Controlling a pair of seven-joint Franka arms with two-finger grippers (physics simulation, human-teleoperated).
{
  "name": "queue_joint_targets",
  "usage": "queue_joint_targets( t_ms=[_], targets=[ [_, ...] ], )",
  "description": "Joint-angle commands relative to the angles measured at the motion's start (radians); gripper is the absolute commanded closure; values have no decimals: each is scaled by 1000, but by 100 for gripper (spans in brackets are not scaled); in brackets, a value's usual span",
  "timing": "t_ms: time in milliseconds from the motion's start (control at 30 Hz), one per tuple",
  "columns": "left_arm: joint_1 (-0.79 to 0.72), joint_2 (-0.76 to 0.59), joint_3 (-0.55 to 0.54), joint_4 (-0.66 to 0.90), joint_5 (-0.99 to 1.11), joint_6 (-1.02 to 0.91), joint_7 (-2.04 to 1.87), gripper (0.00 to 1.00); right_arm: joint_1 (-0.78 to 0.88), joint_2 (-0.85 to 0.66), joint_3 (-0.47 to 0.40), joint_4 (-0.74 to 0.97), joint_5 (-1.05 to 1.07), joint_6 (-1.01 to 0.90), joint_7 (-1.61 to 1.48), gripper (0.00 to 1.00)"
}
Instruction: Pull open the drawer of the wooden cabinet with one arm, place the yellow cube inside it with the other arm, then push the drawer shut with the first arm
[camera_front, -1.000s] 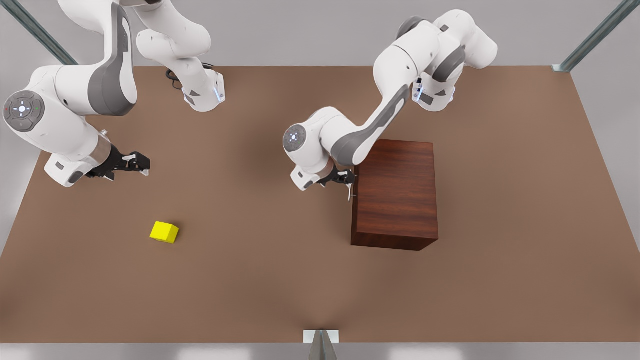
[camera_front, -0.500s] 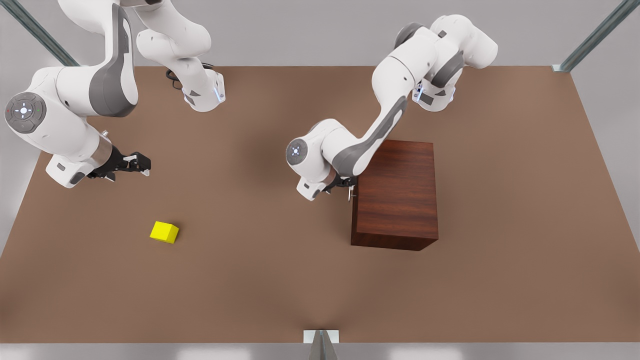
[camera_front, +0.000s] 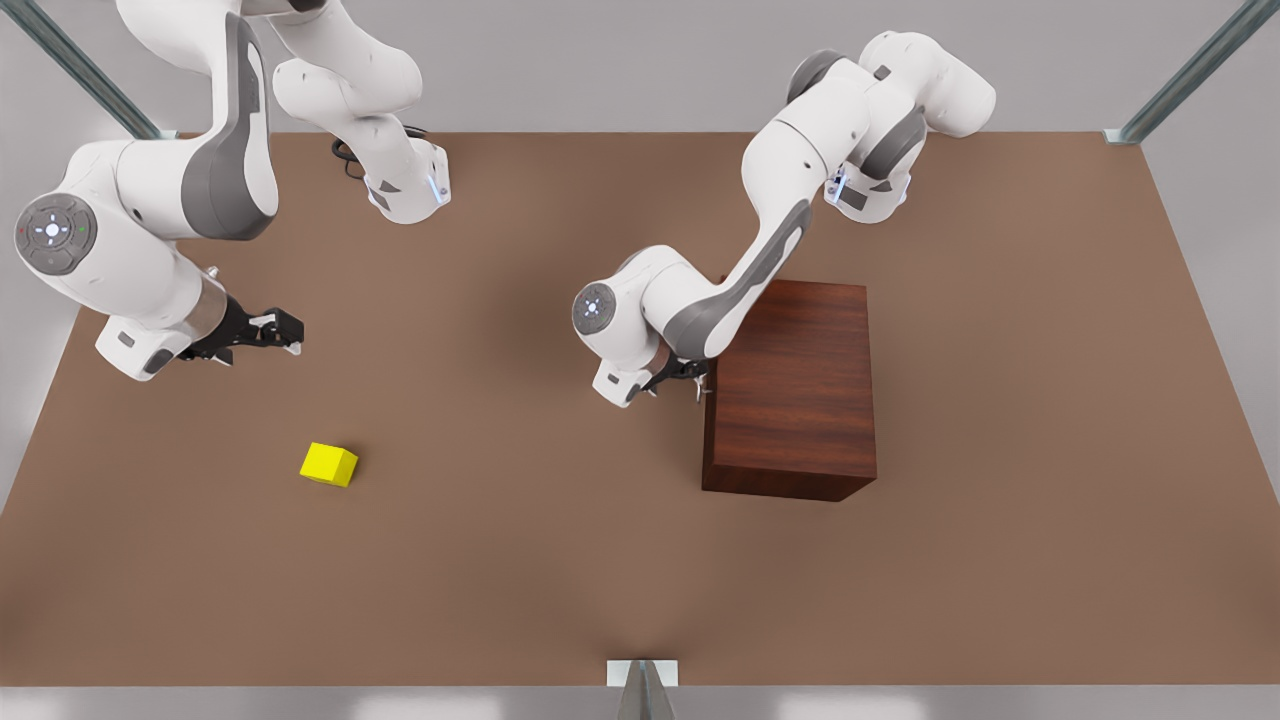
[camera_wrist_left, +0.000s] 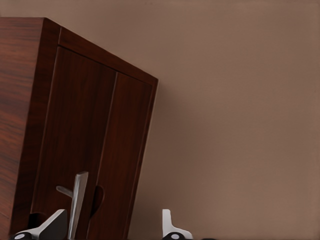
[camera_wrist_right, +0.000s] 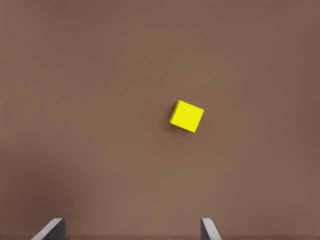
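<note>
Two white arms reach over the brown table (camera_front: 560, 560) in the front view. Of these, the left gripper (camera_front: 690, 378) sits at the wooden cabinet's (camera_front: 795, 395) 9 o'clock side, right at the front face; how its fingers stand cannot be told from here. At the 9 o'clock side of the scene the right gripper (camera_front: 285, 335) hangs well apart from the yellow cube (camera_front: 329, 464), which lies on the table at the gripper's 5 o'clock.

In the left wrist view, the drawer (camera_wrist_left: 75, 145) sits flush in the cabinet, not pulled out. Its silver handle (camera_wrist_left: 76, 202) stands between the spread fingertips (camera_wrist_left: 172, 227), ungripped.

In the right wrist view, the cube rests alone on the table, far ahead of the wide-apart, empty fingertips (camera_wrist_right: 210, 231).
</note>
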Motion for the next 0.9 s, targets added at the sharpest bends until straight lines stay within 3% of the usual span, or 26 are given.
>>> queue_joint_targets(
  t_ms=[0, 633, 667, 700, 867],
  targets=[
    [0, 1, 0, 0, -1, 7, -60, 6, 0, 0, -1, 0, 1, 0, -5, 0],
    [8, 14, -8, -16, -51, -22, -22, 6, -6, 9, -1, 0, 1, 3, -25, 0],
    [6, 16, -8, -15, -51, -22, -22, 15, -6, 9, -1, 0, 1, 3, -25, 0],
    [6, 16, -8, -15, -51, -22, -22, 16, -6, 9, -1, 0, 1, 3, -25, 0],
    [6, 8, -14, -10, -51, -36, -20, 13, -6, 10, -1, 0, 1, 5, -26, 0]
  ],
)
